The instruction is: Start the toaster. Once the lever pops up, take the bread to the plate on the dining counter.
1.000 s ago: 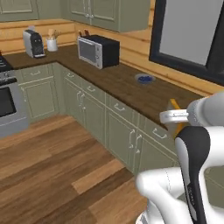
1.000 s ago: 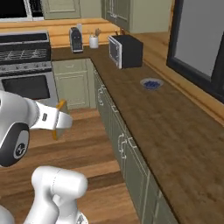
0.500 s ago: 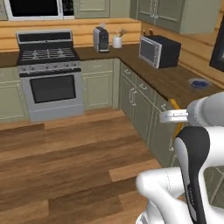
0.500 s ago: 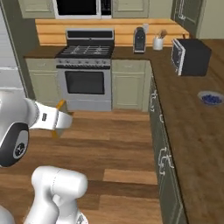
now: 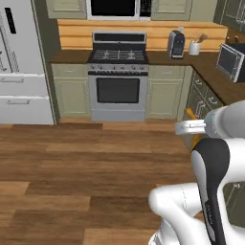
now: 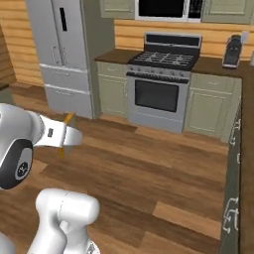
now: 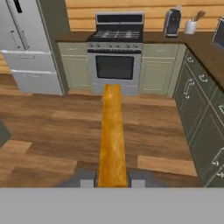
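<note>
Hand view: bread (image 7: 113, 135) edge-on, clamped between fingers (image 7: 87, 180), above floor.

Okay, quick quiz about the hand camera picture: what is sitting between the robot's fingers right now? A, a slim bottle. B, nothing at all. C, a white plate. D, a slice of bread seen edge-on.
D: in the hand view the bread stands edge-on as a long orange-brown crust strip rising from between the gripper fingers, which are shut on it, with the stove straight ahead across the wood floor.
</note>
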{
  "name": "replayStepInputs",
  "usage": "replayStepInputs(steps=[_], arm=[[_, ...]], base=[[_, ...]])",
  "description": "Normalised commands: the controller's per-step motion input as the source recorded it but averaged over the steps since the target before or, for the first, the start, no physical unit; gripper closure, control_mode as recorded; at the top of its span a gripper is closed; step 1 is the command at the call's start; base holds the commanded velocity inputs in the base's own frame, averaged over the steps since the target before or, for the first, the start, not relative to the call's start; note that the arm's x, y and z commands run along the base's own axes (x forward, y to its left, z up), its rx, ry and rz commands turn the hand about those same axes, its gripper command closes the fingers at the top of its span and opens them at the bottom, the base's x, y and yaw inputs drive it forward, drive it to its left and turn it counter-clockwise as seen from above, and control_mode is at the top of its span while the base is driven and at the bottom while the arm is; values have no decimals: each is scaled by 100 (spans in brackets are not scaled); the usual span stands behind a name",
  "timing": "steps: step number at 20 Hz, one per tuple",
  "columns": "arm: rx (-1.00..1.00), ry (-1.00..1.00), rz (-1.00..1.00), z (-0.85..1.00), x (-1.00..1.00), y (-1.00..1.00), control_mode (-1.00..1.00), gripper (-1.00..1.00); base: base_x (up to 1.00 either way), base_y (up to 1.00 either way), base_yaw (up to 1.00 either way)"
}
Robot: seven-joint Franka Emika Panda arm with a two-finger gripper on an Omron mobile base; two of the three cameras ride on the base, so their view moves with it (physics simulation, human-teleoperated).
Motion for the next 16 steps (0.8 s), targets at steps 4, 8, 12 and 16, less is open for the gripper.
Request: replayStepInputs(steps=[4, 8, 12, 16], arm=[[0, 0, 0, 0, 0, 0, 100, 100], [0, 0, 0, 0, 0, 0, 100, 100], [0, 0, 0, 0, 0, 0, 100, 100], [0, 0, 0, 0, 0, 0, 100, 100]], base=[[29, 19, 58], [34, 22, 63], [39, 25, 64], [39, 12, 65]])
